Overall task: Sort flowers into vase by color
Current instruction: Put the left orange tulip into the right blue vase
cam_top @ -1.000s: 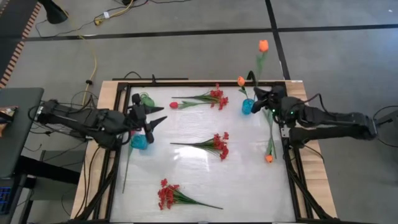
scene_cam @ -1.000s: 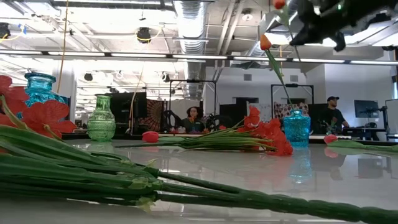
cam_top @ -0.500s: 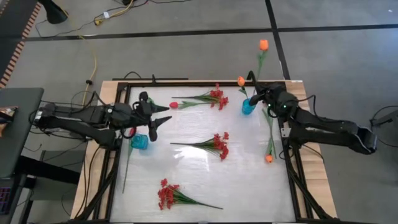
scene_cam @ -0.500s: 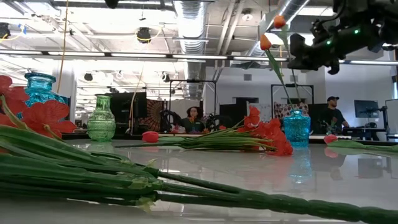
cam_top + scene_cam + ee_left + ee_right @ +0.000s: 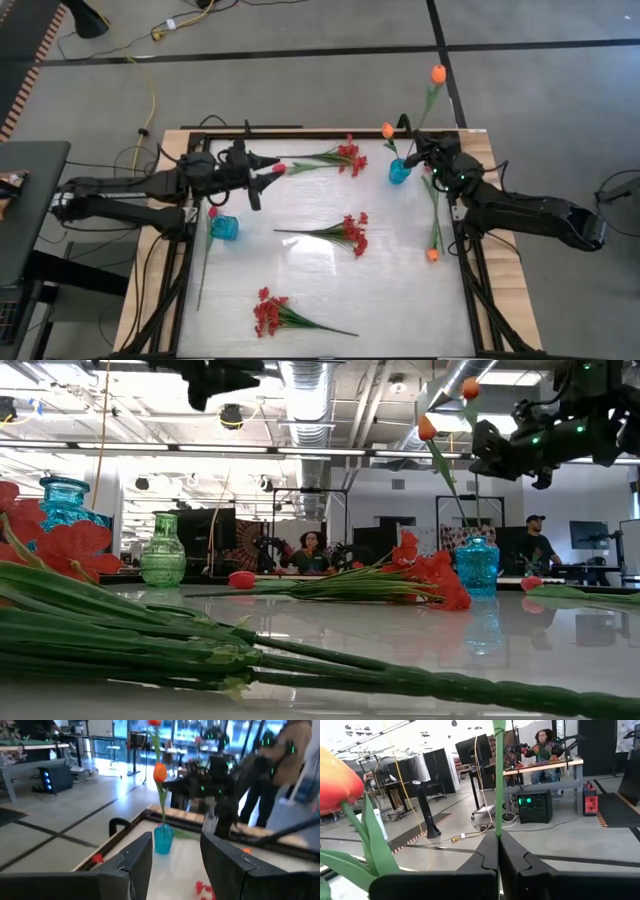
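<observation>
My right gripper (image 5: 414, 157) is shut on an orange tulip (image 5: 438, 73) in the blue vase (image 5: 399, 172) at the far right. Another orange tulip (image 5: 387, 130) stands in that vase by its stem. My left gripper (image 5: 264, 176) hovers open over the far left of the table, near a red-pink tulip bud (image 5: 279, 169); nothing is between its fingers (image 5: 141, 861). Red sprays (image 5: 342, 231) (image 5: 273, 314) (image 5: 345, 156) lie flat on the table. A second blue vase (image 5: 224, 227) stands at the left, and a green vase (image 5: 163, 550) shows in the low view. My right gripper pinches the orange tulip's thin green stem (image 5: 498, 827) between its two fingers, which lie across the stem and come at it about level. The stem runs up from the fingers, with the bloom (image 5: 470, 388) above the gripper. The stem's lower end is in the mouth of the right blue vase.
Another orange tulip (image 5: 433, 254) lies along the right edge, and a red-pink tulip (image 5: 212, 212) with a long stem lies along the left edge. Open white table lies between the sprays. People sit and stand in the room beyond the far edge.
My left gripper has gone from above the left blue vase toward the far edge and the table's middle, still open. My right gripper has come down beside the right blue vase with the orange tulip, whose bloom has swung a little toward the right.
</observation>
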You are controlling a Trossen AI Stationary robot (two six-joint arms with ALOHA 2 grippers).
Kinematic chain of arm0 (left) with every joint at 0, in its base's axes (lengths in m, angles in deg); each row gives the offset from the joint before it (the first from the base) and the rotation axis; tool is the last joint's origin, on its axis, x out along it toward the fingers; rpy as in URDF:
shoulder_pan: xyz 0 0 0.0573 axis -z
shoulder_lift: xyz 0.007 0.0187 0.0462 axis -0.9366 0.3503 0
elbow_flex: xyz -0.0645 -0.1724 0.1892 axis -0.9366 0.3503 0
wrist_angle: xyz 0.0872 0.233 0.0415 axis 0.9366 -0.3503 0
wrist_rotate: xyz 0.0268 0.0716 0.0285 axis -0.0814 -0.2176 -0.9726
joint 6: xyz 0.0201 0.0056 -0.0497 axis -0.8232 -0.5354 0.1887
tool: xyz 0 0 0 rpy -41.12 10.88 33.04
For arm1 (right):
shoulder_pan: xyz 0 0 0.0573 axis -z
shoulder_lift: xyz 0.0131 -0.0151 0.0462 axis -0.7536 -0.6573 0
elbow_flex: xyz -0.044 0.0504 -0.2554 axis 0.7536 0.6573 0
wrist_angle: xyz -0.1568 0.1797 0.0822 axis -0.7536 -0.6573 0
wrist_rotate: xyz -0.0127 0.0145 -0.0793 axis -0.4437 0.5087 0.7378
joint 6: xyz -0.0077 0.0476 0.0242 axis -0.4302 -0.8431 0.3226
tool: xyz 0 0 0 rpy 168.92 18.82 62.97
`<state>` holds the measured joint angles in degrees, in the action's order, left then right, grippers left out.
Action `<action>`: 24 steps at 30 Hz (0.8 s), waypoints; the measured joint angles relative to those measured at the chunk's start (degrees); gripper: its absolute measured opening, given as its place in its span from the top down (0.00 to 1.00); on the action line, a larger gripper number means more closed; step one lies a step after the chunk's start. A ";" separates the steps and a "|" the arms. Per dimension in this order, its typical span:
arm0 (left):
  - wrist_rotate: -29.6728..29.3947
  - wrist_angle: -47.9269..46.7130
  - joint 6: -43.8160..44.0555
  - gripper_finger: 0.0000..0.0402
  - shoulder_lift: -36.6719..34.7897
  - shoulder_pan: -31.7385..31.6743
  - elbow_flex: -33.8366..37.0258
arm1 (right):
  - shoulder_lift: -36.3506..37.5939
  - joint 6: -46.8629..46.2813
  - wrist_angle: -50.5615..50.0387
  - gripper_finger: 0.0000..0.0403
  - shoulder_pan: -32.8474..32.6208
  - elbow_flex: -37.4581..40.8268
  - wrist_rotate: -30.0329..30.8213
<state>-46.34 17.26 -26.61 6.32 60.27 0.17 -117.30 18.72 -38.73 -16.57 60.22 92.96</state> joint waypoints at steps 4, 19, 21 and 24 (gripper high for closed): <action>3.14 8.92 3.15 0.61 0.04 -2.21 3.62 | -0.29 -0.80 -0.38 0.94 -0.80 0.07 -0.17; 4.45 12.80 3.23 0.61 0.02 -4.71 4.11 | -3.43 -1.92 0.84 0.94 -3.15 2.26 1.99; 4.53 12.82 3.44 0.61 0.02 -4.71 4.11 | -3.39 -1.22 0.95 0.94 -3.26 2.44 2.62; 4.88 12.71 3.56 0.61 0.02 -4.71 4.11 | -3.41 0.77 1.41 0.94 -3.42 2.45 3.15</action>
<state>-41.46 29.97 -23.05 6.34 55.56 4.28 -120.71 19.50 -37.33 -19.98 62.67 96.11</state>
